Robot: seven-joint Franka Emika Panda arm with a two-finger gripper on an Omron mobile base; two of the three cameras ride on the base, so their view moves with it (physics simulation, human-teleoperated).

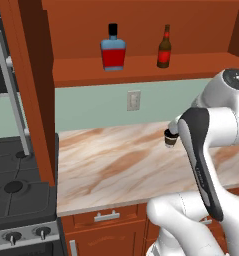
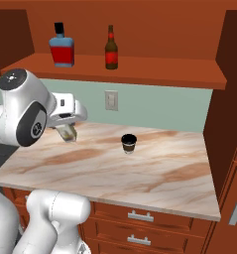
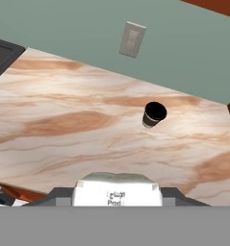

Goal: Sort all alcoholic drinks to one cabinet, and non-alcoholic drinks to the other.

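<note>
Above the marbled beige-and-tan stone counter point(image 2: 154, 168), my gripper point(image 3: 117, 191) hangs with its jaws partly closed on a small cream-white carton point(image 3: 117, 190), whose printed top fills the space between my finger tips in the hand view; from the right base view the carton point(image 2: 68, 132) shows tilted under my white wrist, clear of the counter. Ahead of me, a short dark-brown cup with a black lid point(image 2: 128, 143) stands upright on the counter, apart from the pale green wall, below and to the right of a white wall switch plate point(image 2: 111, 100). On the plank shelf of the red-brown wooden wall cabinet point(image 2: 140, 67) overhead, a squat red bottle with pale-blue shoulders and a black cap point(image 2: 62, 45) stands near a slim brown long-necked bottle with a red label point(image 2: 111, 49), both upright and not touching. At the far left of the left base view sits a black gas stove point(image 1: 16, 192), flush against the counter's end.
</note>
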